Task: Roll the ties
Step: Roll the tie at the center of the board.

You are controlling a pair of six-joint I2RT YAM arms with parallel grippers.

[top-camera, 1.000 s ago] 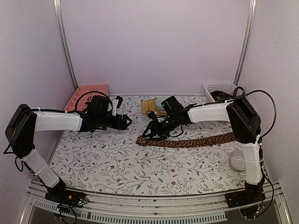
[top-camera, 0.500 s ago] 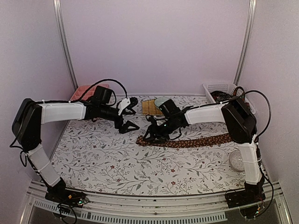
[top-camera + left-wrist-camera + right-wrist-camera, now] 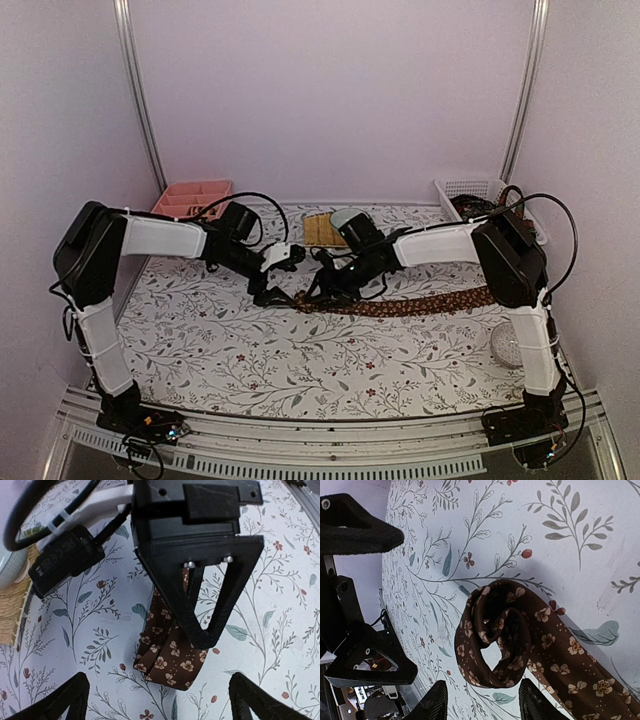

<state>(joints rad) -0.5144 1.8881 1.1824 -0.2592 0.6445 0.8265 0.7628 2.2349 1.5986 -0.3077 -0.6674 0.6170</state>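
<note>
The desk has a white cloth with little leaves and flowers on it, and the walls around it are plain and pale. Close to me, by the right arm's base, I see a small round speckled ball. A bit further in, the tie lies flat in a long line across the right half of the desk. It is dark brown with tiny light flowers. Its left end is curled over into one loose loop, near the middle of the desk. The right claw is down at that loop with its fingers part way apart, and the curl sits just past its tips. The left claw is just beside it on the left, wide open and holding nothing. Behind them lies a yellowish woven mat. In the far left corner is a pink tray, and in the far right corner a white basket with something dark inside.
</note>
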